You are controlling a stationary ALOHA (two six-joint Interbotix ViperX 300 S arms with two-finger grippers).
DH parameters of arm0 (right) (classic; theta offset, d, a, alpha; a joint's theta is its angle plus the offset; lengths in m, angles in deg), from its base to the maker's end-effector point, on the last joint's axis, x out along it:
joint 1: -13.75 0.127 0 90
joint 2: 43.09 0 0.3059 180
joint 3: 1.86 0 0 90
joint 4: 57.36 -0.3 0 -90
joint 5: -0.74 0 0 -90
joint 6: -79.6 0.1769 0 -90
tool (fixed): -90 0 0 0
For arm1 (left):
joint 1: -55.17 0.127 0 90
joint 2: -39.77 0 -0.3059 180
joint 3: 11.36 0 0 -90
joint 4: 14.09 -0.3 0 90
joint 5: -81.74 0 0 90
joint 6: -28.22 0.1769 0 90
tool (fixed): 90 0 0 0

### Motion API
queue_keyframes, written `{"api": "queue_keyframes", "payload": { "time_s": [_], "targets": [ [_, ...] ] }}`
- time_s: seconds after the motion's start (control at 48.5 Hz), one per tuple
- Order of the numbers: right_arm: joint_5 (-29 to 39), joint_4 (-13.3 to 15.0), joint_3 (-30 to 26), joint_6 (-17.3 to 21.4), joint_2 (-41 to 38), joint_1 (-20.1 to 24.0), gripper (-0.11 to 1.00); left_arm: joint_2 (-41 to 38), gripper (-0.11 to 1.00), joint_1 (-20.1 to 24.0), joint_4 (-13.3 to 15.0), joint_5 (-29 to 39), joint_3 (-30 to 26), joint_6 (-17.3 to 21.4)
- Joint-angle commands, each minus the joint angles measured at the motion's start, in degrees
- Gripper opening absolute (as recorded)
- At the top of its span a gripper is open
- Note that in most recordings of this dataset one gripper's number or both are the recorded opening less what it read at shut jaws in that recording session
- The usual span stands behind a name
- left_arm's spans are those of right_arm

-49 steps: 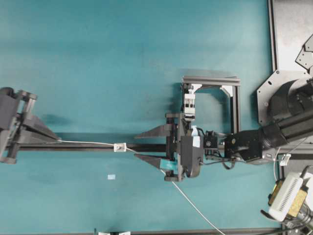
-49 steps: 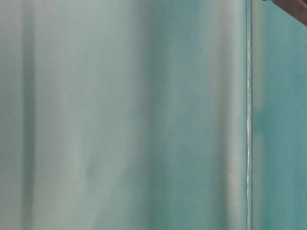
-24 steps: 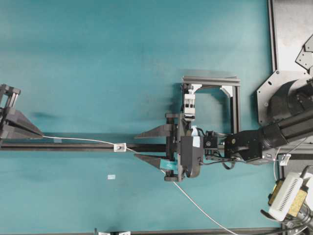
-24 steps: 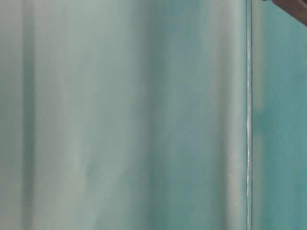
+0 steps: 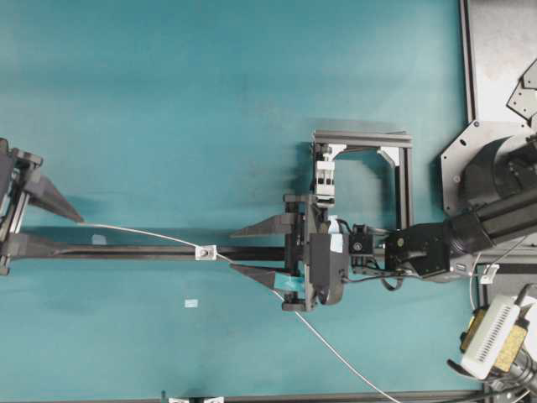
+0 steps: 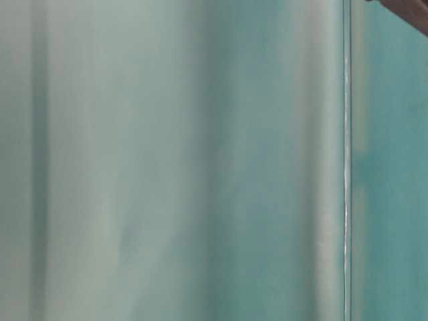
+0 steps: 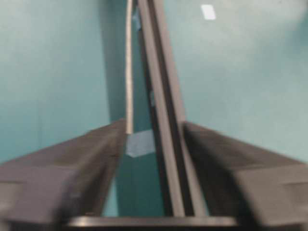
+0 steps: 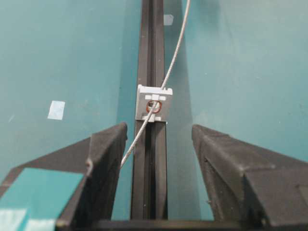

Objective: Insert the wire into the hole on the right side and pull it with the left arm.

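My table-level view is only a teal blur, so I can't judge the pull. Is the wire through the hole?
Observer: Yes. In the right wrist view the wire runs through the hole of the small white block on the black rail.
Operator: Is the left gripper clamped on it?
Observer: No. The left gripper has its jaws apart, and the wire's end only lies against one finger.
Operator: And the right gripper?
Observer: The right gripper is open astride the rail. The wire passes close by one finger, unpinched.
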Motion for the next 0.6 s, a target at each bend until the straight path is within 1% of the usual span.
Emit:
{"api": "queue_keyframes", "payload": {
  "time_s": [0.0, 0.144, 0.185, 0.206, 0.247, 0.577],
  "targets": [
    [-0.09, 0.18, -0.88, 0.09, 1.67, 0.18, 0.64, 0.44, 0.27, 0.35, 0.09, -0.26, 0.00, 0.09],
    [-0.09, 0.18, -0.88, 0.09, 1.67, 0.18, 0.64, 0.62, 0.70, 1.32, 0.09, -0.26, 0.35, 0.09],
    [-0.09, 0.18, -0.79, 0.09, 1.76, 0.18, 0.64, 0.79, 0.81, 1.76, 0.09, -0.18, 0.44, 0.09],
    [-0.09, 0.18, -0.79, 0.09, 1.85, 0.18, 0.64, 0.79, 0.85, 1.93, 0.09, -0.18, 0.44, 0.09],
    [-0.09, 0.18, -0.70, 0.00, 2.02, 0.18, 0.64, 0.97, 0.87, 2.37, 0.09, -0.18, 0.44, 0.18],
    [-0.09, 0.18, 1.58, -0.26, 5.71, -1.14, 0.64, 3.25, 0.87, 6.24, -0.09, -0.26, 0.44, 0.79]
  ]
}}
